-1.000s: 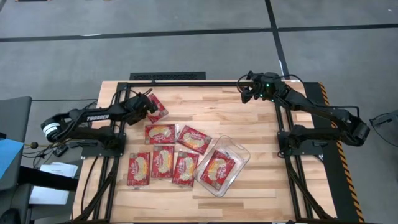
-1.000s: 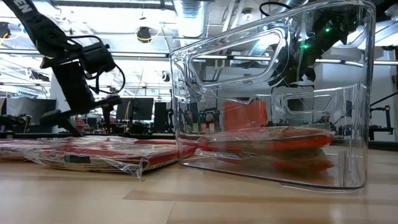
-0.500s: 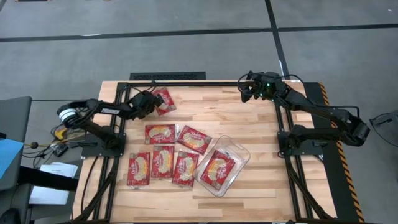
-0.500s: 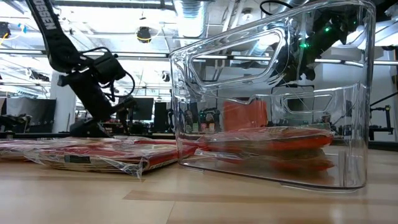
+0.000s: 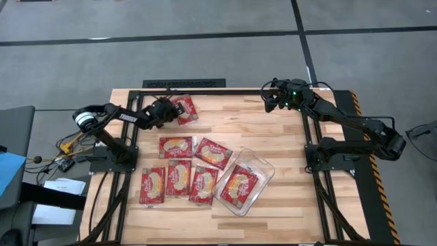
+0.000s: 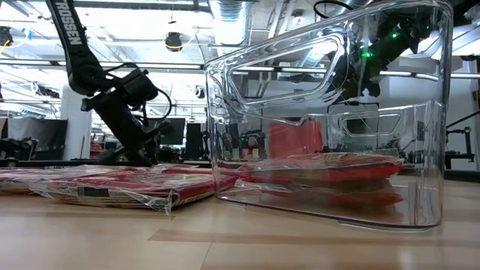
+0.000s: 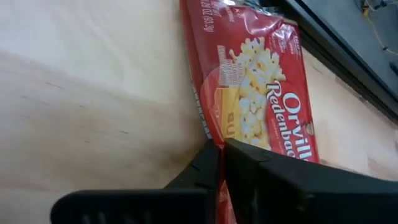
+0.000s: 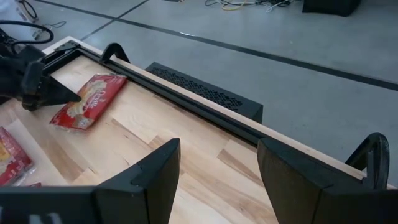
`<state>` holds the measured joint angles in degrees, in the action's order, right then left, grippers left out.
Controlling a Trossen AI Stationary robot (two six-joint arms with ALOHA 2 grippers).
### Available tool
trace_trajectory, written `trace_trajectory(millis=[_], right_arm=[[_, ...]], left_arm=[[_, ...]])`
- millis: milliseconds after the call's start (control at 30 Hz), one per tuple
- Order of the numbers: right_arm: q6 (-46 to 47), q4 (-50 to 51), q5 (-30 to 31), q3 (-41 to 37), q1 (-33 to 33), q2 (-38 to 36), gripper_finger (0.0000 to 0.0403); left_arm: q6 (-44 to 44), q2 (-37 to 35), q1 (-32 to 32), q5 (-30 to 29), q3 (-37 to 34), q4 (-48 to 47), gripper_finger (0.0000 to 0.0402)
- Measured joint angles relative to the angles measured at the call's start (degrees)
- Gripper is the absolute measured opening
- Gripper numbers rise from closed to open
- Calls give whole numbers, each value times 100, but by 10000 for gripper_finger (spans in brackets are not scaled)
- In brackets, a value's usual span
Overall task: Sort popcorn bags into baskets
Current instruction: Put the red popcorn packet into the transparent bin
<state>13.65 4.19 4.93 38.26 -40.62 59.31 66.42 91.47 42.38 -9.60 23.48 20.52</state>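
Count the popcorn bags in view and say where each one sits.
8. One at the table's far edge, pinched by the left gripper; two in a middle row; three in the near row; seemingly two stacked in the clear tub.

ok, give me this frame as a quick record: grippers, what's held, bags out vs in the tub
left gripper: shut on the edge of a popcorn bag, far-left part of the table
right gripper: open, holds nothing, near the table's far edge
bags loose on table: five in a cluster, plus the gripped one apart from them
tub: clear, right of the cluster, one bag visible inside from above
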Motion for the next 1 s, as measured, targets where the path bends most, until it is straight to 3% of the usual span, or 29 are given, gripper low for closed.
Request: trace_trajectory(millis=[233,533,1000], right_arm=[[0,-9,0,0,0,-2,240],[-2,-31,0,0,-2,-2,240],[-9,-15,4,0,-66,-2,240]], left_arm=[[-134,-657,-60,615,-26,7,0],[278,-1789,-452,690,-17,35,0],[869,-3318,-2060,114,165,61,0]])
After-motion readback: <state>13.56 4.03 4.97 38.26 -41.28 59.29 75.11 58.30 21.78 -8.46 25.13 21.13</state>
